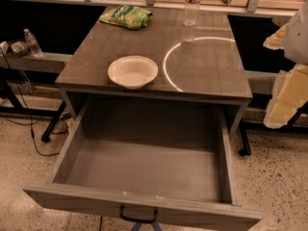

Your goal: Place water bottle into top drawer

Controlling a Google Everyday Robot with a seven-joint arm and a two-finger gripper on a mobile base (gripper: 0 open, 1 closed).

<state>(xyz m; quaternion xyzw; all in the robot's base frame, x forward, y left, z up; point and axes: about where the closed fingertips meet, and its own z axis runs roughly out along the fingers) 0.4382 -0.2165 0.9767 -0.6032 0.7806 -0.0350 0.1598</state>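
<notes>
The water bottle point(192, 6) stands upright at the back of the grey table top point(211, 71), right of centre. The top drawer point(144, 167) is pulled wide open below the table's front edge; its inside is bare and its black handle point(138, 216) faces me. My gripper point(287, 93) shows as pale white and yellowish parts at the right edge of the view, beside the table's right side, well clear of the bottle and of the drawer. It holds nothing that I can see.
A white bowl point(133, 71) sits near the table's front edge, left of centre. A green snack bag point(126, 16) lies at the back left. A smaller clear bottle point(32, 42) stands on a ledge at the far left. A bright ring of light point(166, 64) lies on the table top.
</notes>
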